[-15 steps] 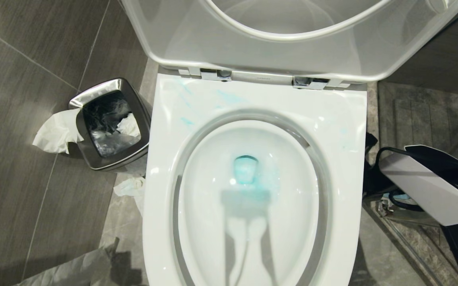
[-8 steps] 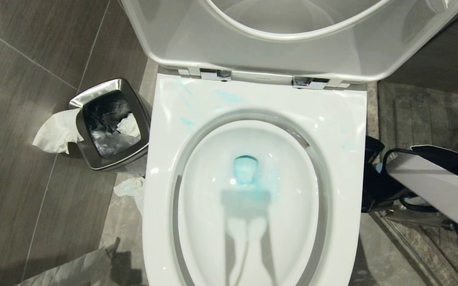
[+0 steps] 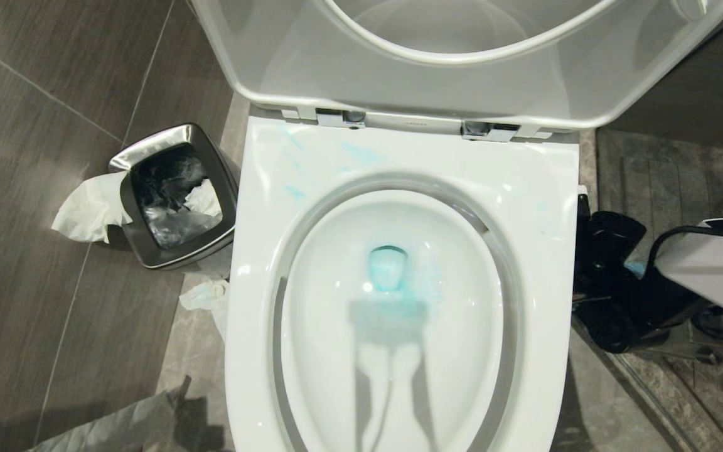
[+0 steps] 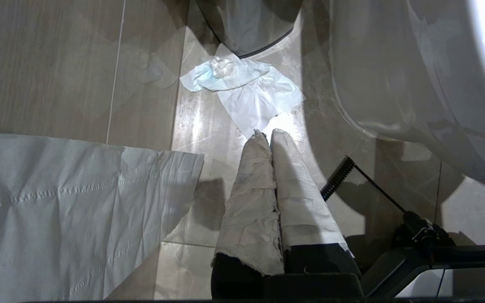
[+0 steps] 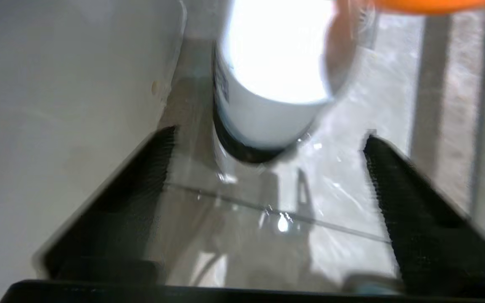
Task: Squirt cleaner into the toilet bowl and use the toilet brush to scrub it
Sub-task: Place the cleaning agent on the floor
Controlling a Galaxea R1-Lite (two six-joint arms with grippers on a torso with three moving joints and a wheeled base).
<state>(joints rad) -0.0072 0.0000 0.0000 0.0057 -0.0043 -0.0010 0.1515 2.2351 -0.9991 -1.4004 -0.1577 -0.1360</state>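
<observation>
The toilet bowl (image 3: 543, 263) stands with its lid and seat raised. Thin teal smears of cleaner (image 3: 361, 152) streak the back of the rim, and the water (image 3: 388, 268) in the drain is tinted teal. Beside the bowl's right flank, low over the floor, my right gripper (image 5: 270, 134) is open with nothing between its fingers. A white round container (image 5: 267, 105) with a dark base stands just beyond its fingertips, apart from them. My left gripper (image 4: 266, 132) is shut with paper-wrapped fingers, parked over the floor left of the bowl. The toilet brush is out of view.
A steel waste bin (image 3: 148, 147) with tissue hanging over its edge stands left of the bowl. Crumpled tissue (image 3: 204, 295) and a flat paper sheet (image 4: 57, 202) lie on the floor. A glass panel's rail (image 3: 650, 389) runs along the floor on the right.
My right arm has pulled back toward the right edge of the head view, and more of its dark gripper now shows beside the bowl. The left arm has stayed still.
</observation>
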